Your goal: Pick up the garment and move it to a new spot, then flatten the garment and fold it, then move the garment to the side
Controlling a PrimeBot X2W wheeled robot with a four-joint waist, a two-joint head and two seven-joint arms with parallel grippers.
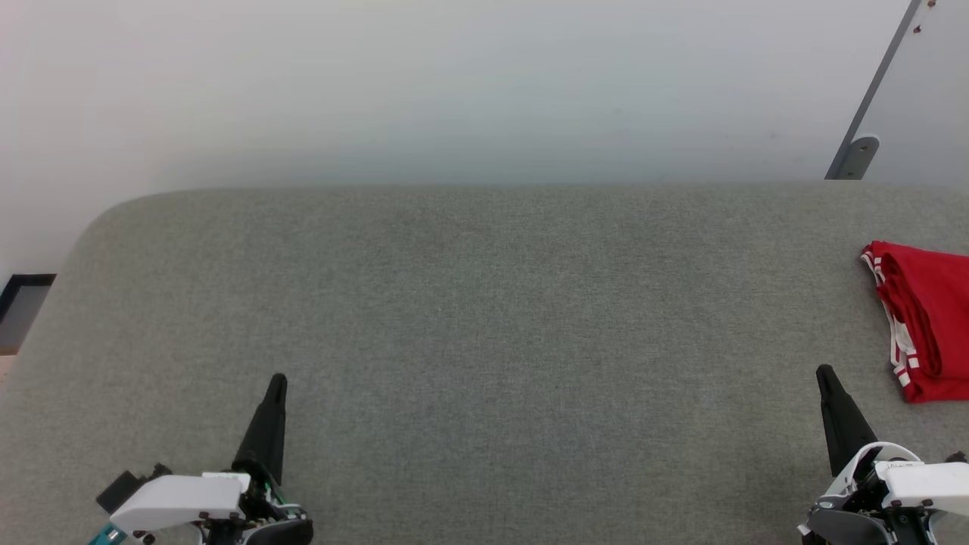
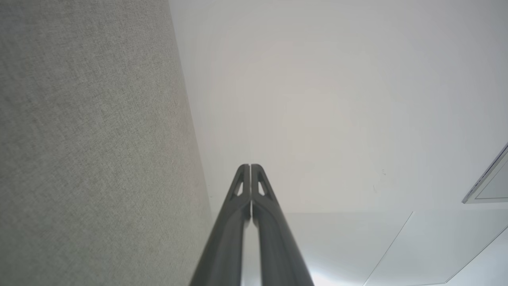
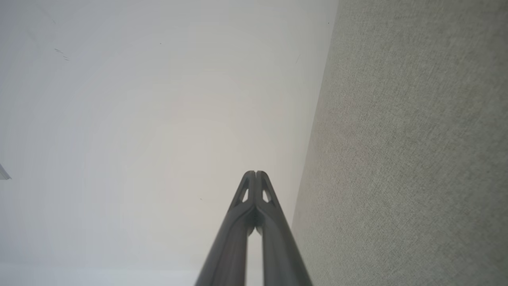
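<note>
garment (image 1: 927, 325) looks folded, parked right on the counter (image 1: 484, 318); left gripper (image 1: 277, 380) and right gripper (image 1: 824, 372) fingers pressed together, empty, so move-aside likely done, next just stay clear.

I am working in what looks like a bare test room or lab, where a wide bench (image 1: 484, 303) padded in grey woven fabric and rounded at its corner stands against a plain white wall (image 1: 454, 91). A grey metal strut (image 1: 857, 155) with visible screws runs up a pale panel (image 1: 927, 113) at far right.

No text or number can be read, even on the folded garment (image 1: 927, 318).
</note>
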